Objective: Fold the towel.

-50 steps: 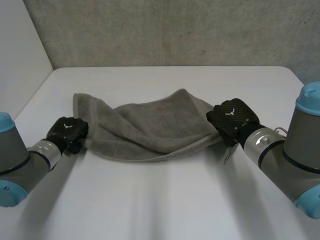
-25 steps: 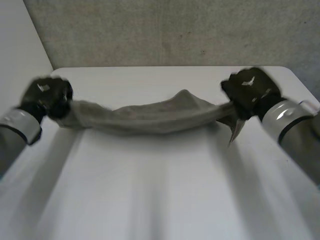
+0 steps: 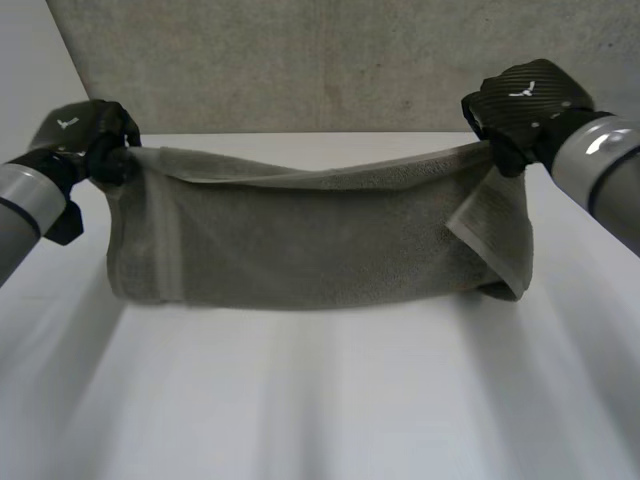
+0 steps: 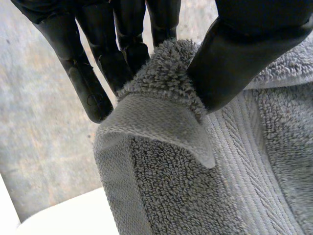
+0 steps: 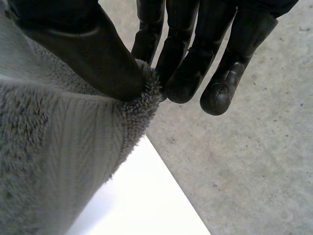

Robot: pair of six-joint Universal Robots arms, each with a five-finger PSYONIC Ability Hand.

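So, quick update. A second ago the grey towel (image 3: 310, 240) was lying in a crumpled heap near the middle of the table (image 3: 320, 400), with both hands down low at its ends. Now it's been hoisted up and pulled out wide, so it hangs like a curtain over the far half of the table, strung between the two hands.

The left hand (image 3: 85, 140) is clamped on the towel's left top corner. In the left wrist view, a bunched bit of hem is seen pinched between thumb and fingers (image 4: 122, 49). The right hand (image 3: 525, 105) is doing the same at the right top corner, with the pile squeezed between its thumb and fingers (image 5: 186, 58).

A loose corner flap (image 3: 490, 235) is left dangling at the right end, and more than one layer seems to be hanging there. Whether the bottom edge is brushing the table can't be told.

Judging from this, the crumples have mostly been shaken out and the cloth is straightened. A clean lay-down or fold-over looks to be what's called for next, though that flap could get trapped.
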